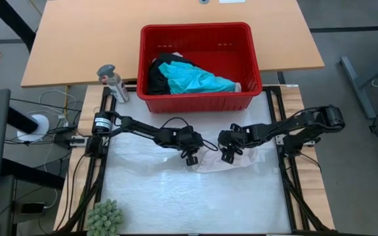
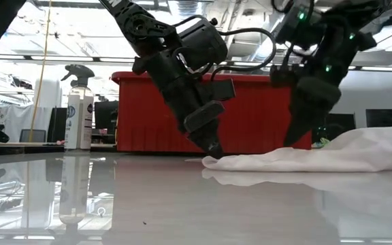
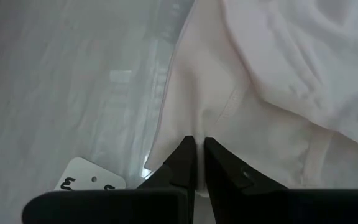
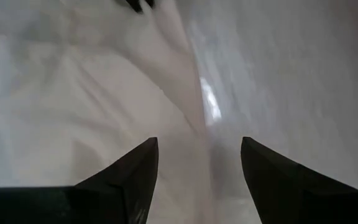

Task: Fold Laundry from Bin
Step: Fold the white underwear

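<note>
High view: red bin (image 1: 200, 64) at the far middle of the desk (image 1: 176, 196), holding a turquoise shirt (image 1: 199, 80) with black clothing (image 1: 157, 75) to its left. Near side of the bin, a small pale pink-white piece (image 1: 231, 159) lying flat on the desk between the two arms. Left gripper (image 1: 191, 158) down at the piece's left edge; right gripper (image 1: 229, 155) over its middle. Spray bottle (image 1: 113, 83) just left of the bin; small green plant (image 1: 104, 218) at the near left corner.

Low view: left gripper (image 2: 211, 146) tilted down, tip meeting the left end of the pale piece (image 2: 318, 158) on the desk. Right gripper (image 2: 298, 136) lowered behind the cloth, fingertips hidden. Bin (image 2: 250, 112) behind both, spray bottle (image 2: 79, 109) far left.

Left wrist view: left gripper (image 3: 196, 163) pinched narrow on a fold of the pale piece (image 3: 260, 93), only a sliver of cloth between the fingers. White tag (image 3: 89, 180) on the desk beside it.

Right wrist view: right gripper (image 4: 197, 174) spread wide, holding nothing, hovering over the pale piece (image 4: 73, 93) where its edge meets the bare desk.
</note>
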Controlling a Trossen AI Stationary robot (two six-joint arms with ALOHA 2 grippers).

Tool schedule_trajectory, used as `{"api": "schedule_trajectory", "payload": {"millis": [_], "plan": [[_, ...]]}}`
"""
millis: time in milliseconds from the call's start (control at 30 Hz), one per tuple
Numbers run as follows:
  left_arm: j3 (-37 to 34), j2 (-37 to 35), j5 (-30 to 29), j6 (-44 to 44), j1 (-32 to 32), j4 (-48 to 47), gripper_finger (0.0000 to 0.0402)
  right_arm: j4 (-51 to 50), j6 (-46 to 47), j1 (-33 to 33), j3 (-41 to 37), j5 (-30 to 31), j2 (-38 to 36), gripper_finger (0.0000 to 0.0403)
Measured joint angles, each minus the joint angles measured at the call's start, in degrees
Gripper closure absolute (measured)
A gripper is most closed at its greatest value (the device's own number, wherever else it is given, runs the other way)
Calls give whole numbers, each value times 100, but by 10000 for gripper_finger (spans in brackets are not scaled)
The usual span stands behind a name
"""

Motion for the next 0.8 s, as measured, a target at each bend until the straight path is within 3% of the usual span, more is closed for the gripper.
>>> {"api": "schedule_trajectory", "payload": {"millis": [267, 367, 667, 800], "plan": [[2, 0, 0, -13, 0, -2, 386, 473, -379, -179, -2, -295, 376, 172], [2, 0, -2, -20, 0, -2, 386, 454, -397, -205, -2, -386, 362, 210], [2, 0, -102, -33, -7, 6, 386, 316, -548, -207, -1, -950, 350, 375], [4, 0, -107, -35, -4, 11, 386, 301, -367, -203, 168, -1021, 288, 383]]}}
